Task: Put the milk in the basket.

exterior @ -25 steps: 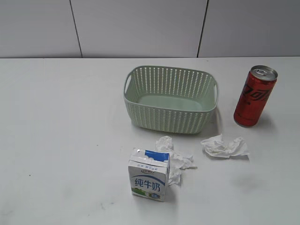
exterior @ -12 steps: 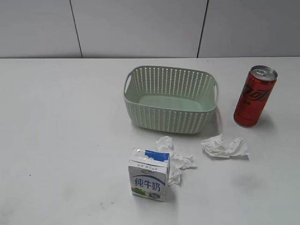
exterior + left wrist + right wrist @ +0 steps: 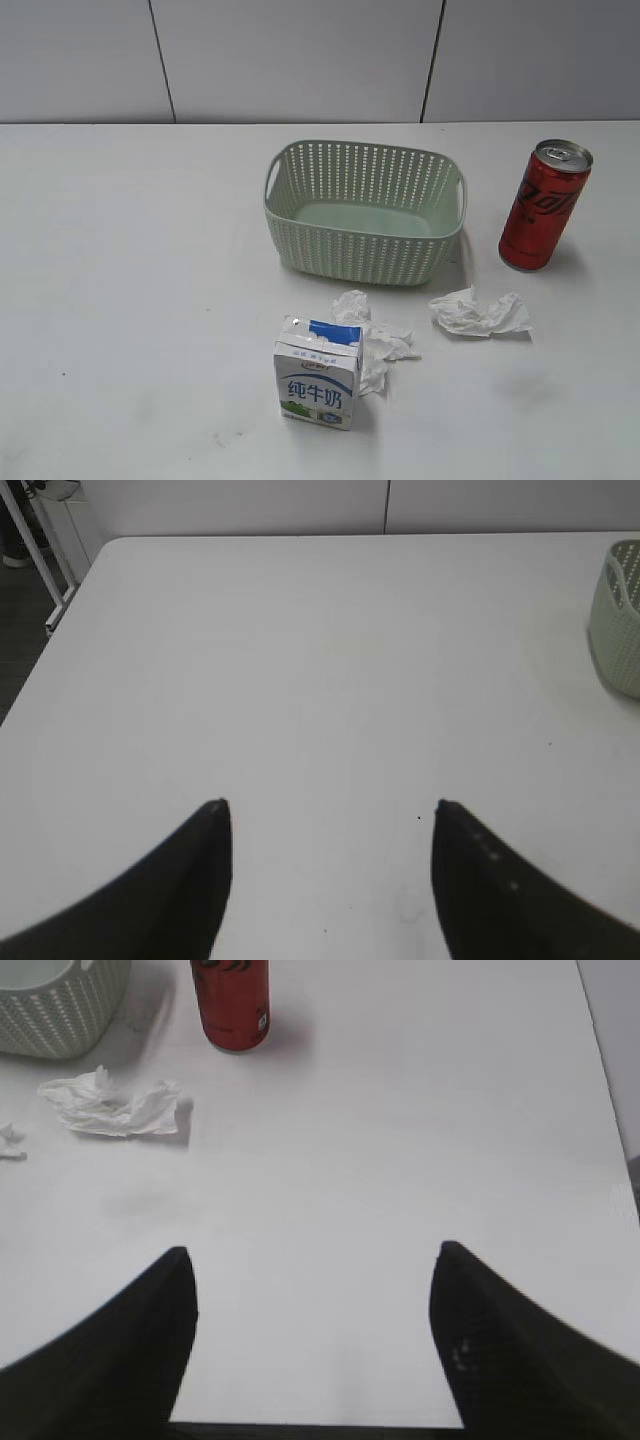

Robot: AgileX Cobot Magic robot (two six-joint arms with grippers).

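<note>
The milk (image 3: 318, 380), a small white carton with a blue top and blue characters, stands upright near the table's front edge in the exterior view. The pale green perforated basket (image 3: 365, 212) stands behind it, empty; its corner shows at the right edge of the left wrist view (image 3: 620, 620) and at the top left of the right wrist view (image 3: 55, 1010). Neither arm shows in the exterior view. My left gripper (image 3: 330, 805) is open over bare table. My right gripper (image 3: 312, 1250) is open over bare table near the front edge.
A tall red can (image 3: 543, 205) stands right of the basket, also in the right wrist view (image 3: 232, 1002). Crumpled white tissues lie beside the milk (image 3: 375, 340) and in front of the basket's right end (image 3: 480, 312), (image 3: 115, 1105). The table's left edge (image 3: 45, 665) shows.
</note>
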